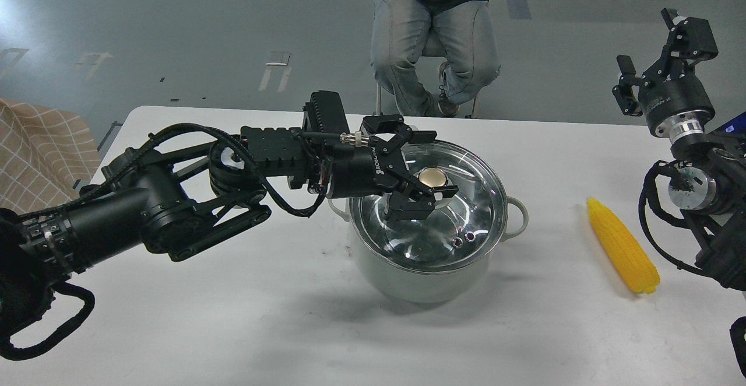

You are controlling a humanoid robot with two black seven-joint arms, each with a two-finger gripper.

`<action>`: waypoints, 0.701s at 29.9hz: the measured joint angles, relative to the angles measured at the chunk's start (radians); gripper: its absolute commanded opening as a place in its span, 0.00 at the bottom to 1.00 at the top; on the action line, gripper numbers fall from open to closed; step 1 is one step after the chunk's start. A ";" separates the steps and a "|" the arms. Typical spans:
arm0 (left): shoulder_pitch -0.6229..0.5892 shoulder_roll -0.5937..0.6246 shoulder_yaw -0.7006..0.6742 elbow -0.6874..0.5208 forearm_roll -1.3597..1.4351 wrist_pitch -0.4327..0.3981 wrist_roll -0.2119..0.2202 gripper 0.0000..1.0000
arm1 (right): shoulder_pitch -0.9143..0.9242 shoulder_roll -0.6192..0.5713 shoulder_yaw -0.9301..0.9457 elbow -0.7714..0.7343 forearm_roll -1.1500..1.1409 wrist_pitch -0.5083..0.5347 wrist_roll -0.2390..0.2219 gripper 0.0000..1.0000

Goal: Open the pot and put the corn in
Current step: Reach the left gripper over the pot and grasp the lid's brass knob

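Left claw (421,171) is reached in over the pot (430,253), its two fingers spread apart on either side of the brass-coloured knob (432,177) of the glass lid (460,211). One finger lies at the far side of the knob, the other at the near side; whether either pad actually touches the knob cannot be told. Nothing is clamped. The lid sits on the pot's rim.

Right claw (647,65) is raised at the far right, well apart from everything on the desk (233,316), fingers apart and holding nothing.

The pot stands near the middle of the desk, one loop handle showing on its right side. Bare desk surface lies in front of it, and also between it and the corn (622,246). The far desk edge runs close behind the pot, with a seated person (434,36) just beyond it.

The corn lies flat on the desk to the right of the pot, near the right arm. Its long axis runs from far-left to near-right; the tapered tip points away toward the far edge, the blunt end toward the near right.
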 measured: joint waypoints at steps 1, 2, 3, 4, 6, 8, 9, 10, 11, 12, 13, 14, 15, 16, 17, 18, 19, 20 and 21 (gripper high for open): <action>-0.002 -0.012 0.001 0.012 0.000 -0.001 0.000 0.95 | -0.003 0.000 0.000 0.000 0.000 0.000 0.000 1.00; -0.003 -0.022 0.003 0.020 0.000 -0.001 0.000 0.95 | -0.005 0.000 0.000 0.000 0.000 0.000 0.000 1.00; -0.004 -0.029 0.006 0.026 0.000 -0.001 0.000 0.95 | -0.006 0.000 0.000 0.001 0.000 0.000 0.000 1.00; -0.005 -0.034 0.010 0.032 0.000 -0.001 0.000 0.95 | -0.007 0.000 0.000 0.001 0.000 0.000 0.000 1.00; -0.005 -0.043 0.022 0.049 0.000 -0.001 0.000 0.95 | -0.009 0.000 0.000 0.002 0.000 0.000 0.000 1.00; 0.000 -0.047 0.029 0.058 0.000 -0.001 0.000 0.95 | -0.010 0.000 0.000 0.002 -0.001 0.000 0.000 1.00; 0.005 -0.048 0.030 0.060 0.000 -0.001 -0.001 0.95 | -0.010 0.000 0.000 0.002 -0.001 0.000 0.000 1.00; 0.009 -0.048 0.031 0.062 0.000 -0.001 -0.001 0.93 | -0.011 0.000 0.000 0.002 -0.001 0.000 0.000 1.00; 0.012 -0.049 0.032 0.062 0.000 -0.001 -0.001 0.91 | -0.011 0.000 0.000 0.002 -0.001 0.000 0.000 1.00; 0.016 -0.049 0.032 0.063 0.000 -0.001 -0.001 0.90 | -0.012 0.000 0.000 0.002 -0.001 0.000 0.000 1.00; 0.019 -0.049 0.032 0.063 0.000 -0.001 -0.001 0.86 | -0.013 0.000 0.000 0.002 -0.001 0.000 0.000 1.00; 0.022 -0.049 0.032 0.064 0.000 -0.001 -0.001 0.84 | -0.015 0.000 0.000 0.002 -0.001 0.000 0.000 1.00; 0.024 -0.049 0.032 0.064 0.000 -0.001 -0.001 0.81 | -0.015 0.001 0.000 0.002 -0.001 0.000 0.000 1.00; 0.026 -0.049 0.032 0.064 0.000 -0.001 -0.001 0.75 | -0.016 0.001 0.000 0.002 -0.001 0.000 0.000 1.00; 0.027 -0.049 0.032 0.064 0.000 -0.001 -0.001 0.71 | -0.016 0.001 0.000 0.002 -0.001 0.000 0.000 1.00; 0.028 -0.049 0.032 0.064 0.000 -0.001 -0.001 0.59 | -0.017 0.001 0.000 0.002 -0.001 0.000 0.000 1.00; 0.029 -0.049 0.032 0.064 0.000 -0.001 -0.001 0.53 | -0.018 0.001 0.000 0.003 -0.001 0.000 0.000 1.00; 0.029 -0.049 0.032 0.064 0.000 -0.001 -0.001 0.52 | -0.019 0.001 0.000 0.003 -0.001 0.000 0.000 1.00; 0.029 -0.049 0.032 0.064 0.000 -0.001 -0.001 0.50 | -0.022 0.001 0.000 0.004 -0.001 0.000 0.000 1.00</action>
